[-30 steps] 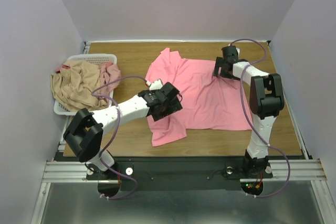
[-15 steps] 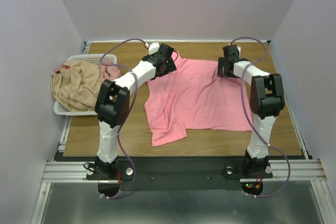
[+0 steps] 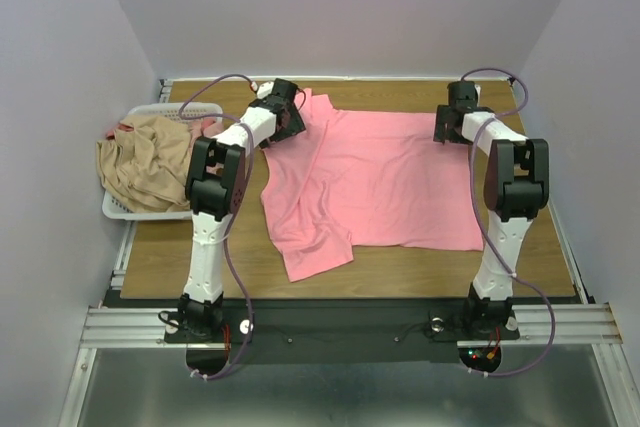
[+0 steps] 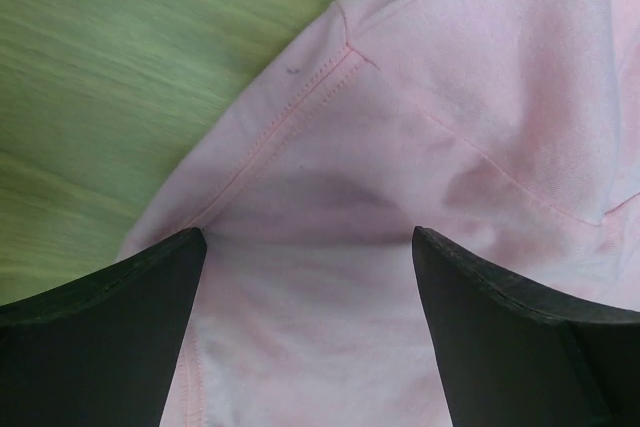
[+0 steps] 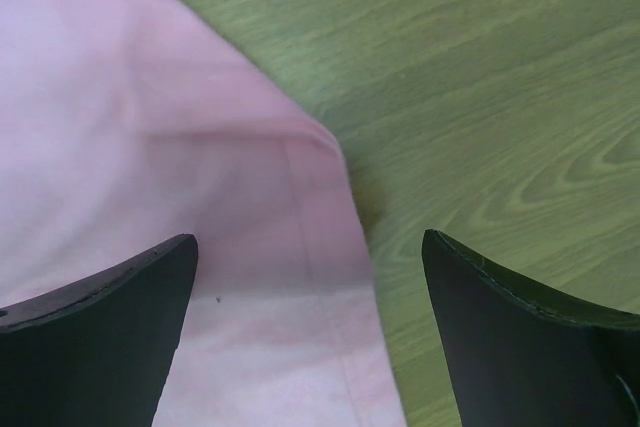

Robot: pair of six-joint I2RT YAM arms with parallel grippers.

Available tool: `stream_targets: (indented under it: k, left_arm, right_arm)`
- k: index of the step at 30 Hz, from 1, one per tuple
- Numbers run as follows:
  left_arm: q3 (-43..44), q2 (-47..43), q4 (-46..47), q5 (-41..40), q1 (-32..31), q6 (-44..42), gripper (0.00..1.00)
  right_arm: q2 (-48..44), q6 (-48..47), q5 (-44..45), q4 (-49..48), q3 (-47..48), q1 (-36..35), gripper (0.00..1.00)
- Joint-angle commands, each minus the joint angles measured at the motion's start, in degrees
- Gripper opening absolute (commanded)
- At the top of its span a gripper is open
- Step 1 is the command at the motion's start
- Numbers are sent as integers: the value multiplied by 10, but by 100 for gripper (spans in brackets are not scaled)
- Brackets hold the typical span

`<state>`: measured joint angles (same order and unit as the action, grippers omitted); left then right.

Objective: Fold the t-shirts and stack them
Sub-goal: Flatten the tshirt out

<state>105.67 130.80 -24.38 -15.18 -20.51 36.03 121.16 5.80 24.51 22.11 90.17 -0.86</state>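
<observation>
While over the salmon-pink t-shirt [image 3: 380,182], left gripper [image 4: 308,237] and right gripper [image 5: 309,239] agape, empty.

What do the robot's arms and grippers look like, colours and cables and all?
Both the left arm and the right arm have white tubular links joined by bulky black joint housings. A thin purplish cable loops along each. The left gripper and right gripper have plain matte black, wedge-shaped fingers, with no markings visible.
</observation>
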Motion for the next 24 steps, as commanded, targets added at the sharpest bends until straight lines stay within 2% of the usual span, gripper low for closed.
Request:
stream_targets:
  k: [1,8,13,19,24]
  left_arm:
    - [-6,1,4,13,10,-27,97]
    - [4,2,11,-6,16,-51,97]
    - [32,14,8,-13,22,-72,97]
    - [36,18,9,-12,25,-78,97]
    - [43,18,10,-11,26,-82,97]
  right_arm:
    - [24,-22,-1,-8,53,6,100]
    - [92,-46,26,-8,132,35,100]
    - [113,-50,-2,-8,178,51,100]
    - [128,16,28,-7,218,64,100]
    - [92,44,-60,-11,201,64,100]
